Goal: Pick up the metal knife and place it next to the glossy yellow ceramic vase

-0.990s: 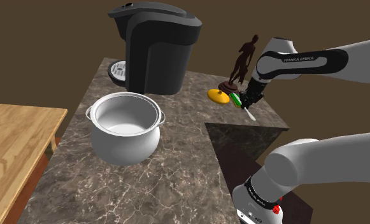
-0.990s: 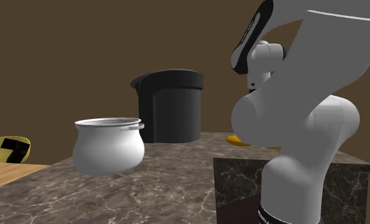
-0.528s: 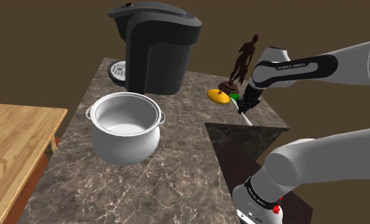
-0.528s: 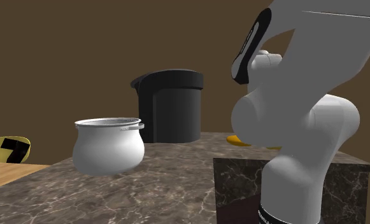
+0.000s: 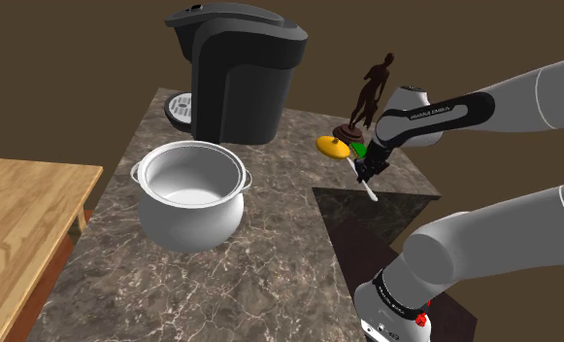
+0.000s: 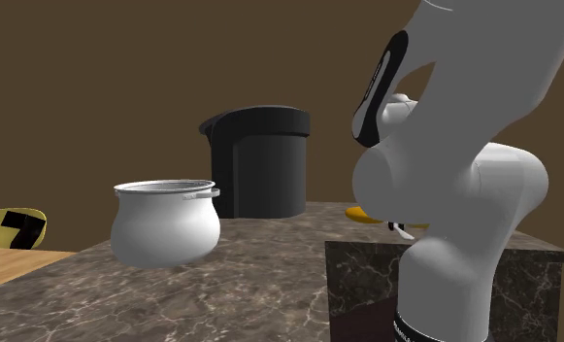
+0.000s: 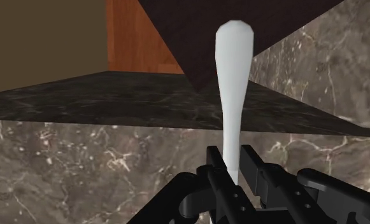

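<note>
Clamps with the black gripper (image 7: 233, 164) on the white knife (image 7: 233, 76), fingers pressed to both its sides, the rounded end sticking out ahead. Holds it slanted low over the marble counter (image 5: 270, 204), near the yellow vase (image 5: 332, 146) and the dark figurine (image 5: 369, 92), by the stand (image 5: 367, 225).

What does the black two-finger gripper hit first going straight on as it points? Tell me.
The black gripper clasps a white knife, which leads; its tip would probably meet the dark marble stand, or the brown marble countertop beside it. Depth unclear.
</note>
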`<state>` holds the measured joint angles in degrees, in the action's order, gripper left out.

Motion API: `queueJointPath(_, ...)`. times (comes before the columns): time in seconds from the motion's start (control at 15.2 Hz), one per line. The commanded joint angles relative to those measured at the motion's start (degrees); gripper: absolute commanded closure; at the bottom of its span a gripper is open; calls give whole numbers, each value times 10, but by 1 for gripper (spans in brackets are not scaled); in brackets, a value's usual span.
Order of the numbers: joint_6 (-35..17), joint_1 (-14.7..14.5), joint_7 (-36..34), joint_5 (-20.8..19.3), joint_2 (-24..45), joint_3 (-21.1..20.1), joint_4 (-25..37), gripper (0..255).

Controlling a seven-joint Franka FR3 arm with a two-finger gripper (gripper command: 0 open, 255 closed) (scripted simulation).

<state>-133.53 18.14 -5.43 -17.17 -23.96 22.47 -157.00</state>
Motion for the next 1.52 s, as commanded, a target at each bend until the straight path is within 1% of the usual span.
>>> queueJointPath(0.0,-22,0,0,-1,15,4,-7,255)
queueJointPath(0.13,-51,-2,1,-2,36,9,-15,255)
queueJointPath(0.66,-51,-2,1,-2,36,9,-15,255)
queueJointPath(0.73,-51,-2,1,-2,36,9,-15,0)
queueJointPath(1.06,-51,-2,1,-2,36,9,-15,0)
queueJointPath(1.32,47,-1,-2,4,-30,-10,17,0)
queueJointPath(1.45,47,-1,-2,4,-30,-10,17,0)
